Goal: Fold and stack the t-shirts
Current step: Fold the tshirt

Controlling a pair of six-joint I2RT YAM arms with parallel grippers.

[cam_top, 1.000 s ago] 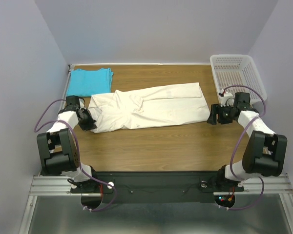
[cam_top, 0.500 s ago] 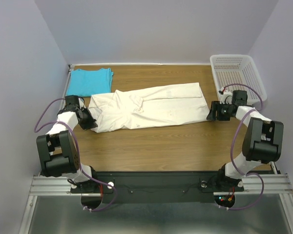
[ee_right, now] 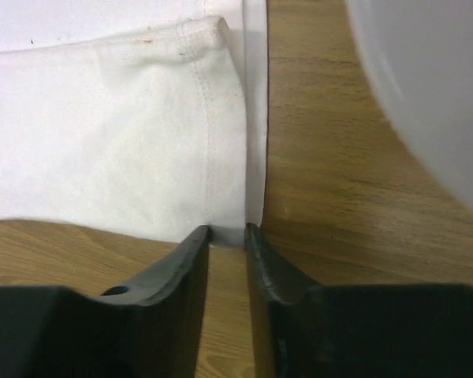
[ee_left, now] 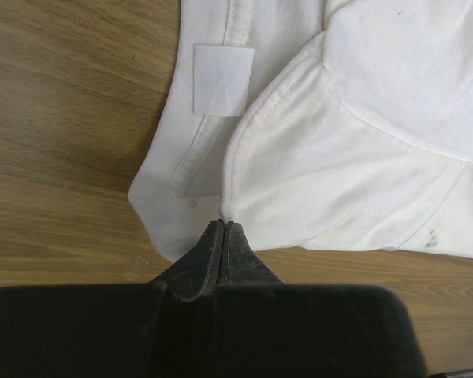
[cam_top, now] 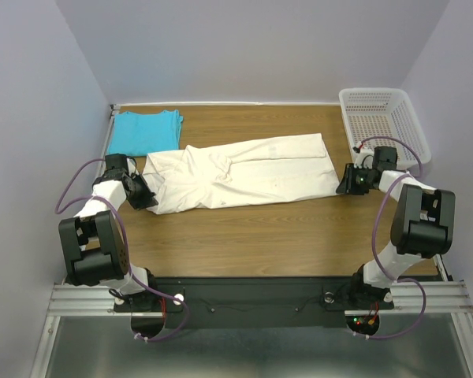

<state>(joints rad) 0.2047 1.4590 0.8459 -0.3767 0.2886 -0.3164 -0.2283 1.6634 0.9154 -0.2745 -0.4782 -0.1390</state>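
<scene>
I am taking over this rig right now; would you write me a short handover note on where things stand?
Left gripper: shut, pinching the cream t-shirt at its left end, near edge.
Right gripper: jaws narrowly apart, straddling the shirt's right near corner, not clamped.
Things: cream t-shirt lies lengthwise across mid-table; turquoise t-shirt at the far left corner; basket far right.
Done: turquoise looks folded.
Left: grip the right corner, finish folding the cream one, stack both.

arms (cam_top: 94,236): black housings, white links | cables (cam_top: 66,189): purple loops — one per arm | fingers (ee_left: 209,260): black, tapered
</scene>
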